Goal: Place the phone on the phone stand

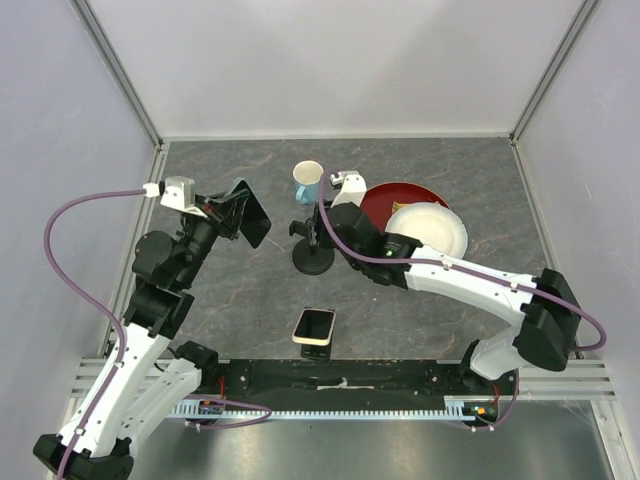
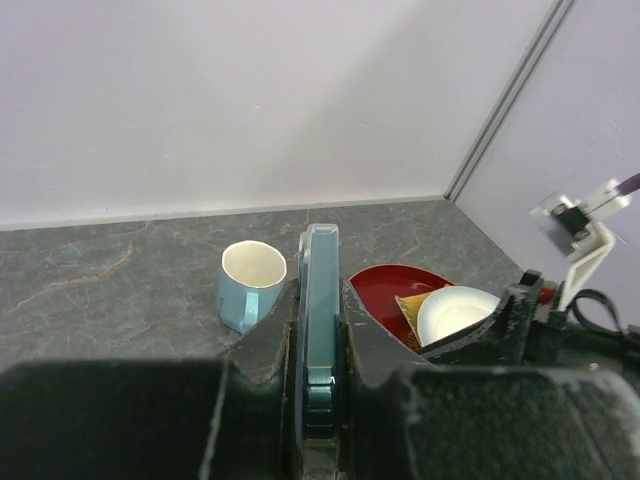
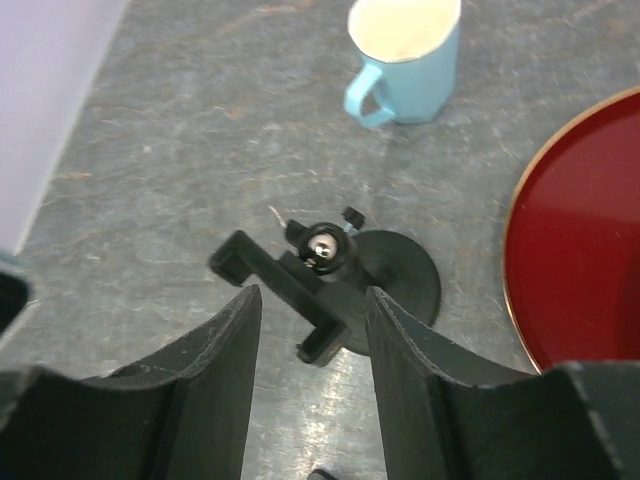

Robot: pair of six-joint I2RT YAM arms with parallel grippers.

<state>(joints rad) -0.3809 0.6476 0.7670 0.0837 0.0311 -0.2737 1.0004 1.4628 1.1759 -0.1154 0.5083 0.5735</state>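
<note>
The phone (image 1: 314, 326), with a dark screen and a pinkish-cream case, sits near the table's front edge; the black round-base phone stand shows apart from it. My left gripper (image 1: 240, 215) is shut on a second slim phone with a teal edge (image 2: 320, 300), held edge-up above the table at the left (image 1: 256, 222). My right gripper (image 3: 312, 300) is open, its jaws on either side of the clamp arm of the phone stand (image 3: 400, 270), not touching it. The phone stand also shows in the top view (image 1: 313, 260).
A light blue mug (image 1: 308, 181) stands behind the phone stand. A red plate (image 1: 395, 195) with a white bowl (image 1: 428, 228) on it lies at the right. Walls close the back and both sides.
</note>
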